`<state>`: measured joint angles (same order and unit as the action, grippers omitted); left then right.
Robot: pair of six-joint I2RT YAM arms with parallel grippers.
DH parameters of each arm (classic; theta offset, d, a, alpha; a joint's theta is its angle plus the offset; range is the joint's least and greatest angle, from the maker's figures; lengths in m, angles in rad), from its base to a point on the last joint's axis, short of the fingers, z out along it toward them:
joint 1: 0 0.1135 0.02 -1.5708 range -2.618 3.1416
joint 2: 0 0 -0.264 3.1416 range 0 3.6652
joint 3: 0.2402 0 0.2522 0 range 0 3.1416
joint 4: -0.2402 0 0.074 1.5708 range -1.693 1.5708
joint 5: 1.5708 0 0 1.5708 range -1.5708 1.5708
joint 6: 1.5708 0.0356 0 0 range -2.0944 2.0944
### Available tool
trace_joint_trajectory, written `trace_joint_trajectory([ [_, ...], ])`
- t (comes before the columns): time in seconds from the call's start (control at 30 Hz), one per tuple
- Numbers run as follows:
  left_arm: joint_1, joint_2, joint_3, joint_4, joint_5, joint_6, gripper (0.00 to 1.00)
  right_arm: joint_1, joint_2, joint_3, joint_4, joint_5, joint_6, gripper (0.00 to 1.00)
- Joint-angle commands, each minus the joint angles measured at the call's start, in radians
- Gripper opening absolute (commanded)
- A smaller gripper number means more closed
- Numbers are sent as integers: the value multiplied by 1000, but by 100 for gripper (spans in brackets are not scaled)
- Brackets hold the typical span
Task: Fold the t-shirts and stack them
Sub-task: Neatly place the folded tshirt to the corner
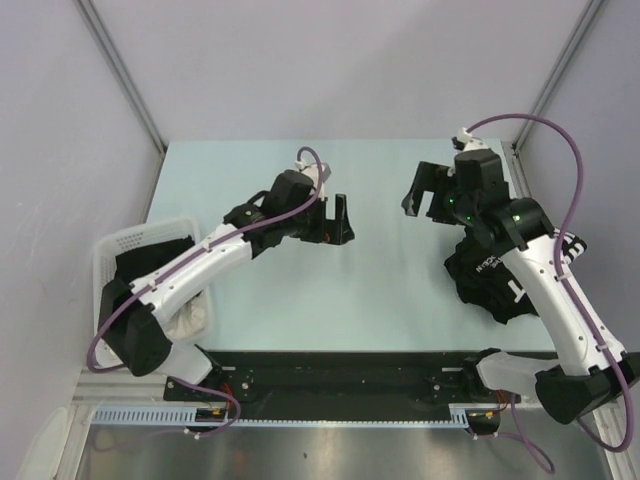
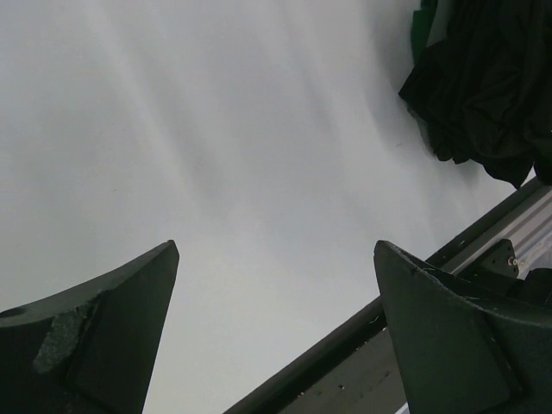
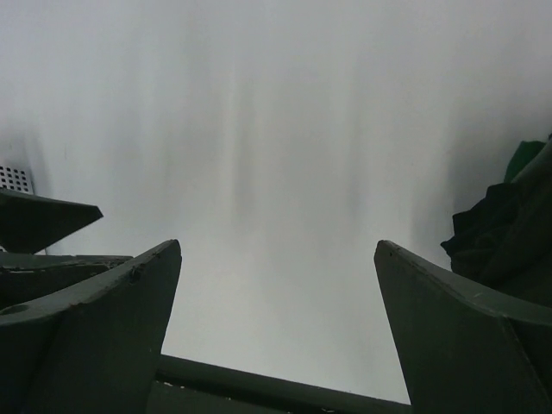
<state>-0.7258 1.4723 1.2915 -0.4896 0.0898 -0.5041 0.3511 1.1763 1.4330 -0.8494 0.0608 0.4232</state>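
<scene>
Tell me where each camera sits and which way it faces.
Top external: above and behind, looking down on the table; left arm and right arm show.
Left wrist: faces across the table to the shirts; left gripper, open, frames it.
Right wrist: faces across the table; right gripper, open, frames it.
Shared: both wrist views catch the shirts.

Right of the white plastic lattice basket [image 1: 145, 228], pale-blue tabletop [image 1: 380, 290] lies open up to the crumpled black cotton t-shirt heap [image 1: 480, 280], blocking the far right.
</scene>
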Motion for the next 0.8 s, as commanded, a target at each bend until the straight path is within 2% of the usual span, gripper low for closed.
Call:
trace_joint_trajectory([
  [0.0, 51, -88, 66, -86, -9, 70, 100, 138, 57, 125, -22, 215, 26, 100],
  [0.33, 154, -234, 77, -182, -45, 156, 100, 417, 399, 440, -128, 476, -24, 100],
  [0.57, 157, -271, 34, -233, -78, 139, 100, 489, 543, 569, -139, 580, -64, 100],
  [0.77, 161, -303, 8, -214, -124, 114, 100, 480, 572, 629, -80, 579, -152, 100],
])
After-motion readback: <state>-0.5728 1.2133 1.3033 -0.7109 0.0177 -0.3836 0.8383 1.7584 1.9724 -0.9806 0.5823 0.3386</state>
